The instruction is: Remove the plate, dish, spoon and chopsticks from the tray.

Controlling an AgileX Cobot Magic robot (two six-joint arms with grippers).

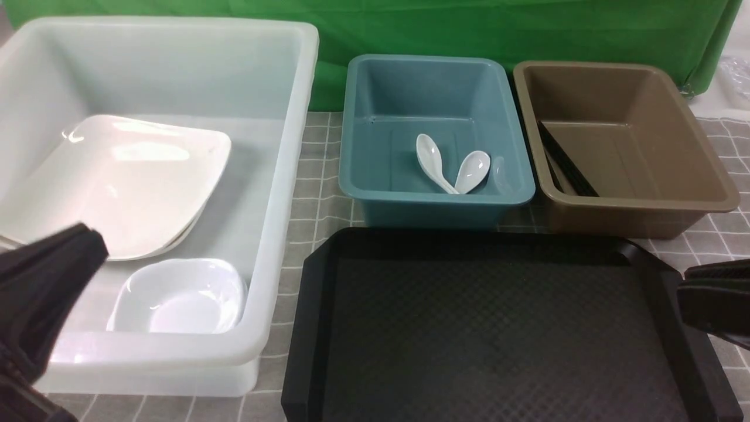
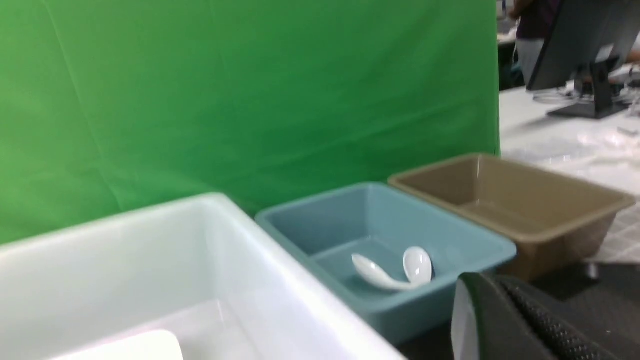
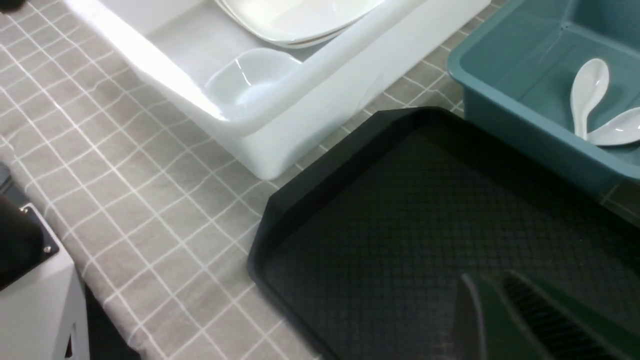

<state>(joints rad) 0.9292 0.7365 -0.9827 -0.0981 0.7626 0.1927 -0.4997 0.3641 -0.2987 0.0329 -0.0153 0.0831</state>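
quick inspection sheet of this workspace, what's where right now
surface: grey checked cloth under everything
tray: black tray bare
plates: stacked in the white tub, top plate tilted
dish: dish in the white tub's near corner
spoons: two spoons in the teal tub, handles touching
chopsticks: chopsticks along the brown tub's left wall
clutter: crumpled clear plastic beyond the brown tub
grippers: left gripper shut, holding nothing, over the white tub; right gripper at the tray's right edge, jaw state unclear
cables: some by the monitor
surroundings: green backdrop; monitor on a desk beyond

The chopsticks [image 1: 565,161] are partly hidden behind the brown tub's [image 1: 627,199] near wall. The tray [image 1: 316,328] is cut off by the front view's bottom edge.
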